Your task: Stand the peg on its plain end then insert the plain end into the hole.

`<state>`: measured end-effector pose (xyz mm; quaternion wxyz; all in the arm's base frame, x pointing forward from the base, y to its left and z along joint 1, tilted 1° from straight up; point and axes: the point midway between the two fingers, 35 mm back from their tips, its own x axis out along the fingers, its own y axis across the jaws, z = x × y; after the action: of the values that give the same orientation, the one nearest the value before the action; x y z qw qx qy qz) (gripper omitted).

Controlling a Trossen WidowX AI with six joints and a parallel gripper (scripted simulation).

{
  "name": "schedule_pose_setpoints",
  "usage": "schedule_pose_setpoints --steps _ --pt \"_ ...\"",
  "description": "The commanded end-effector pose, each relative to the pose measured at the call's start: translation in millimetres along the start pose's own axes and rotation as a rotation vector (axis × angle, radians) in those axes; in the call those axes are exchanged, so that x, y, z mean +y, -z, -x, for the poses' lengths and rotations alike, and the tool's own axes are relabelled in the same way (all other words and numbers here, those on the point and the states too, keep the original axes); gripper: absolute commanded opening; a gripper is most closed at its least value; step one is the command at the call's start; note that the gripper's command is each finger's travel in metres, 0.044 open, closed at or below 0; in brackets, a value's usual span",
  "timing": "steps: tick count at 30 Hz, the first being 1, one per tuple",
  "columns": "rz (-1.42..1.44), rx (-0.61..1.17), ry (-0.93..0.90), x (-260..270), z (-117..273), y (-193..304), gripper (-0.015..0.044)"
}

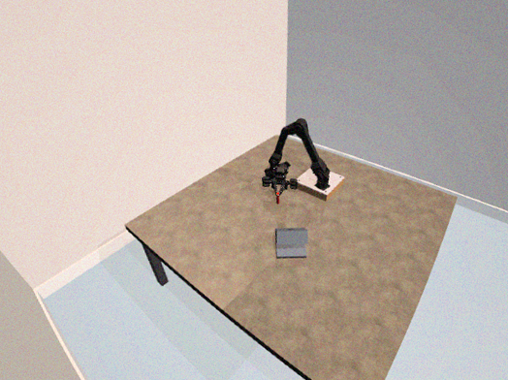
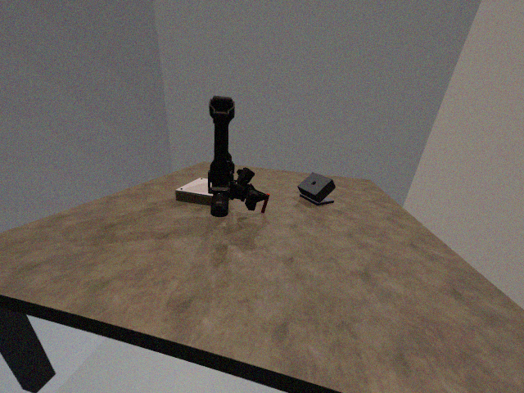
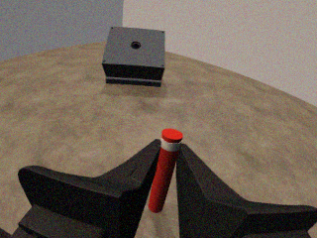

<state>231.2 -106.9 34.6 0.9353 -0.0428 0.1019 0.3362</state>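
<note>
While the arm arches up from its pale base plate, the tool is closed on 1 red peg. Grip is near the top, by the white band. Band end up, red cap above the fingertips in the wrist view; plain end down. Peg leans a bit off vertical in the exterior view, lower end toward the arm side. Whether that lower end touches the worktop, can't tell. The 2 dark fingers sit either side of the peg, 1 per side. Gray sloped block stands on the same worktop, well apart from the peg, out in front of the tool. Its tilted face shows 1 round dark hole, roughly mid-face, nothing in it. Small dark dots at the face corners in the wrist view. Flat dark base piece under the block, block tilted over it. Base plate is a light slab with small dark dots on top, near the tool, on the worktop too. Peg is out of the hole, in the tool's grip.
</note>
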Motion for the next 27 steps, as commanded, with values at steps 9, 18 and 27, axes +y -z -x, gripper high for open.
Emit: schedule_pose_setpoints --steps 9,18,27 --pt "-0.002 -0.006 0.003 -0.2 2.4 2.6 0.0051" --pt "-0.005 -0.013 0.007 -0.5 3.8 3.2 0.0051" --pt "-0.009 -0.020 0.011 -0.8 5.3 3.8 0.0051"
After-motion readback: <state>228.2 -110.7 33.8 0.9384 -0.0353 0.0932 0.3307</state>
